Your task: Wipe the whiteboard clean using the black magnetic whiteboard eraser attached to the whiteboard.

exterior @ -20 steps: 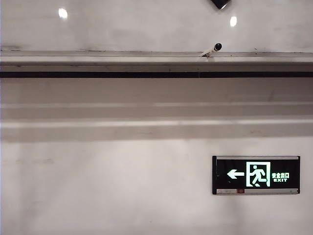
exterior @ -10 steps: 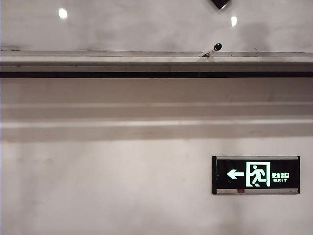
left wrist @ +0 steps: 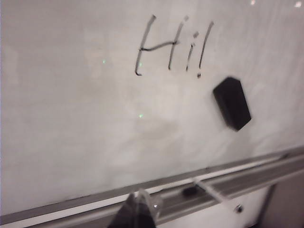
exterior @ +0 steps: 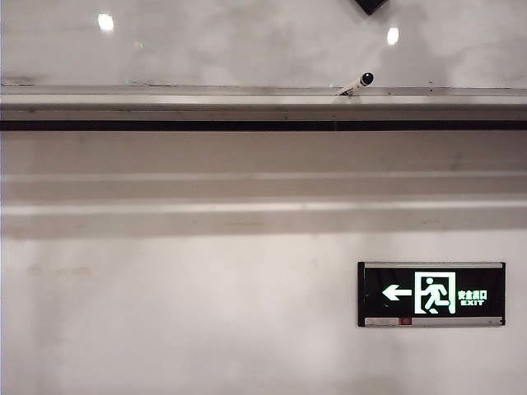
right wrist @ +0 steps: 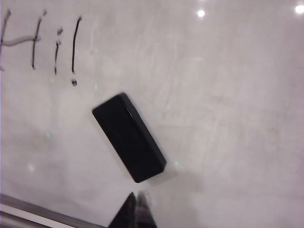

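The glossy whiteboard (left wrist: 71, 109) (right wrist: 228, 95) (exterior: 247, 49) fills both wrist views and carries the black handwriting "Hi!" (left wrist: 173, 45) (right wrist: 45, 42). The black magnetic whiteboard eraser (left wrist: 232, 103) (right wrist: 129, 137) sticks tilted on the board just beside and below the writing; only its corner (exterior: 370, 5) shows in the exterior view. My left gripper (left wrist: 137, 202) is shut and empty, low over the silver ledge (left wrist: 223, 183), well apart from the eraser. My right gripper (right wrist: 137, 199) is shut and empty, its tips a short way from the eraser's near end. Neither gripper shows in the exterior view.
A white marker with a black cap (exterior: 356, 84) (left wrist: 202, 189) lies on the ledge (exterior: 165, 100). Below the ledge is a matte white wall (exterior: 165, 313) with a green-lit exit sign (exterior: 431, 294) at the lower right.
The exterior view stays almost the same. A faint shadow that lay on the board near the eraser half a second ago has shifted a little left.
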{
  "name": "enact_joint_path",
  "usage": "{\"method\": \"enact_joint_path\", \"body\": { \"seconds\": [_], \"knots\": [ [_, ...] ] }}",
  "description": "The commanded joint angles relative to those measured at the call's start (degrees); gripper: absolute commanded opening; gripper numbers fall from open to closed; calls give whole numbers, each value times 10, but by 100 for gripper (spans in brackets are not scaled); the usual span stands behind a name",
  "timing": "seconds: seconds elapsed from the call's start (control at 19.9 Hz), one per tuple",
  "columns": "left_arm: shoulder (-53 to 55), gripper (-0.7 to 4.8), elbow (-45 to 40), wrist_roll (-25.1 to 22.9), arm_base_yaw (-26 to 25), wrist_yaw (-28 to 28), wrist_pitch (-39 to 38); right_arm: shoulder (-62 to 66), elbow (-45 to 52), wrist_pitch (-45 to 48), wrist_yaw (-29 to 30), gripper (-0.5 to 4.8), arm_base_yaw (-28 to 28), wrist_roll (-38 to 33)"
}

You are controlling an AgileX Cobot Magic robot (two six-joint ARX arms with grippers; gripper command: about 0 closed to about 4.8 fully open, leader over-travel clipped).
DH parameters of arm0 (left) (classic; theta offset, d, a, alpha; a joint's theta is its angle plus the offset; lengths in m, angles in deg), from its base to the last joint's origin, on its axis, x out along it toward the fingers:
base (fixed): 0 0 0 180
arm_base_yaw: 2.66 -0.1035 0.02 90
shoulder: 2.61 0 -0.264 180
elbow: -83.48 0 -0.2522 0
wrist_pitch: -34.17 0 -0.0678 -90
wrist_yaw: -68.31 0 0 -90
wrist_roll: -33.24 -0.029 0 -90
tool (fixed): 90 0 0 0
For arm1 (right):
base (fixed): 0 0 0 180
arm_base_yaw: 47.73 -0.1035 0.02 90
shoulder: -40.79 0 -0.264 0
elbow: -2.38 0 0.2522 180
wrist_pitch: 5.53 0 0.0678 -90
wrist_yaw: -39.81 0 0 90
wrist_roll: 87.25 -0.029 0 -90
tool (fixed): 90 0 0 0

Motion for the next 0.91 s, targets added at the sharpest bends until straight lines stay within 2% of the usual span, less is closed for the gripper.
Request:
{"method": "enact_joint_path", "body": {
  "seconds": [0.05, 0.2, 0.25, 0.3, 0.35, 0.4, 0.65, 0.81, 0.91],
  "knots": [
    [19, -5, 18, -59, 34, -61, -23, 38, -35, 4, -2, -6, -31, 52],
    [32, -5, 25, -60, 39, -39, -10, 92, -68, 16, 22, -4, -36, 90],
    [33, -5, 25, -60, 40, -39, -5, 108, -75, 27, 35, 52, -37, 104],
    [33, -5, 26, -60, 40, -40, -1, 126, -76, 55, 44, 234, -37, 112],
    [33, -5, 27, -60, 40, -39, 3, 139, -76, 78, 44, 388, -37, 112],
    [33, -5, 28, -60, 40, -39, 6, 156, -76, 106, 44, 479, -37, 112],
    [33, -5, 30, -60, 40, -29, 7, 223, -132, 108, 40, 479, -37, 139],
    [33, -5, 30, -60, 40, -14, 7, 265, -223, 8, 15, 479, -37, 141],
    [33, -5, 30, -59, 40, -14, 9, 289, -271, -20, 15, 479, -37, 157]
  ]
}}
